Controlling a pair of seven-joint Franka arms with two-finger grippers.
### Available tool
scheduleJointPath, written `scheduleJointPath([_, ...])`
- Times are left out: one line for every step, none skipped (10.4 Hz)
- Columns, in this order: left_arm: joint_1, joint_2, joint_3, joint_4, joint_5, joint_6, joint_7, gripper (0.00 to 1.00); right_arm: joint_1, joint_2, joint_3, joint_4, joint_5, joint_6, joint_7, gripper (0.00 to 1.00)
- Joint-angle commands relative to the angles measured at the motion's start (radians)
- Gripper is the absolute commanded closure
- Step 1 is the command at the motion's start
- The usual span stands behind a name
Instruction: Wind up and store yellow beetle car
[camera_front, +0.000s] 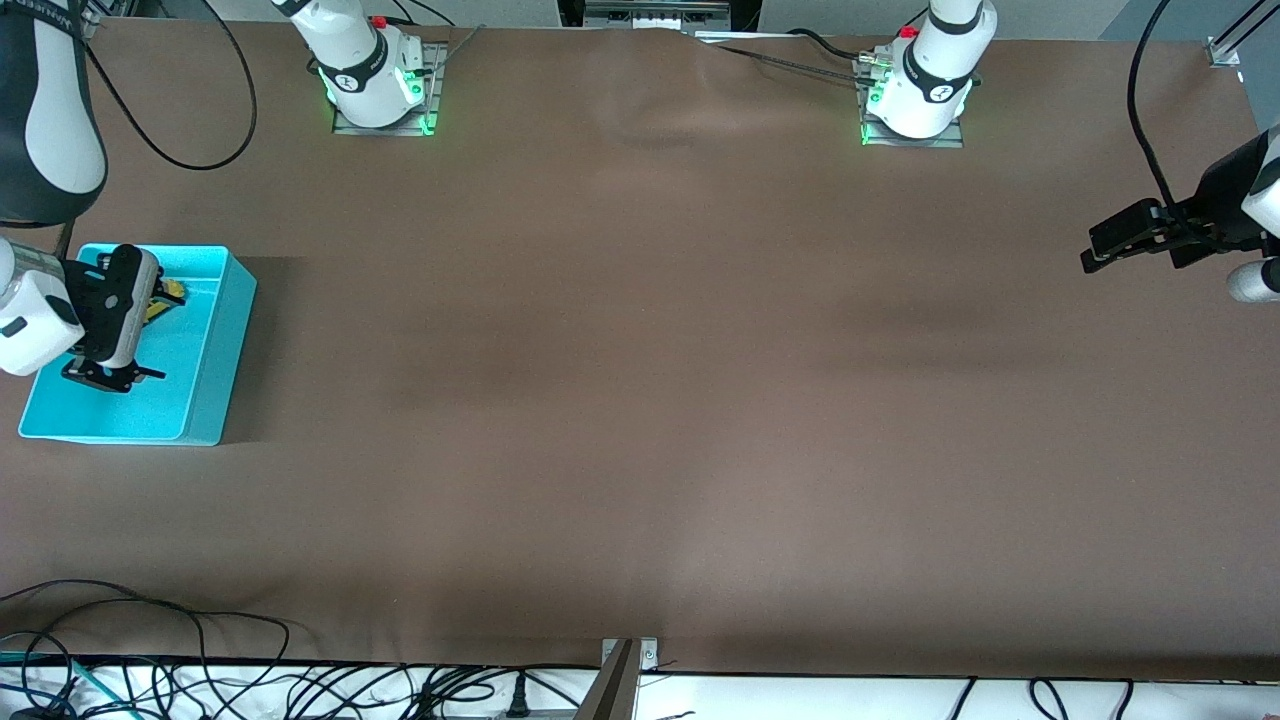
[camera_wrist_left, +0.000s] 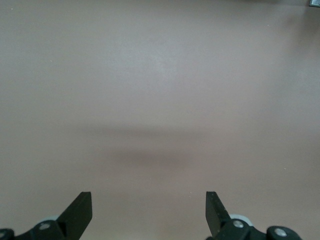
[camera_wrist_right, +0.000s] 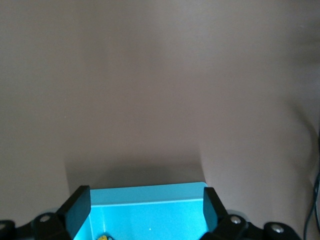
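While the right fingers (camera_wrist_right: 80, 205) hang spread, yellow beetle car (camera_front: 166, 297) lies below.

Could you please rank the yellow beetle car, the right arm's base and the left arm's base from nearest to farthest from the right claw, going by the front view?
From the right claw, open over the turquoise bin:
1. Yellow beetle car, in the bin beside the claw.
2. Right arm's base, farther from the front camera.
3. Left arm's base, toward the left arm's end.

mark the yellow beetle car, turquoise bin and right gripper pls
yellow beetle car (camera_front: 166, 297): front view, visible yellow body in the bin.
turquoise bin (camera_front: 212, 375): front view, side wall.
right gripper (camera_wrist_right: 146, 206): right wrist view, between open fingertips.
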Motion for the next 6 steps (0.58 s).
scheduleJointPath([0.003,-0.004,0.004,0.007,-0.031,-0.015,0.018,0.00,0.035,-0.087,-0.003,-0.023,0.020,-0.034,0.314,0.00])
scheduleJointPath([0.003,-0.004,0.004,0.007,-0.031,-0.015,0.018,0.00,0.073,-0.126,-0.006,-0.039,0.020,-0.036,0.466,0.00])
scheduleJointPath([0.003,-0.004,0.004,0.007,-0.033,-0.015,0.018,0.00,0.111,-0.159,-0.010,-0.052,0.019,-0.039,0.674,0.00])
scheduleJointPath([0.003,-0.004,0.004,0.007,-0.031,-0.015,0.018,0.00,0.130,-0.187,-0.010,-0.065,0.019,-0.042,0.859,0.00])
scheduleJointPath([0.003,-0.004,0.004,0.007,-0.033,-0.015,0.018,0.00,0.157,-0.206,-0.016,-0.065,0.019,-0.045,1.002,0.00])
scheduleJointPath([0.003,-0.004,0.004,0.007,-0.033,-0.015,0.018,0.00,0.177,-0.213,-0.034,-0.062,0.020,-0.048,1.126,0.00])
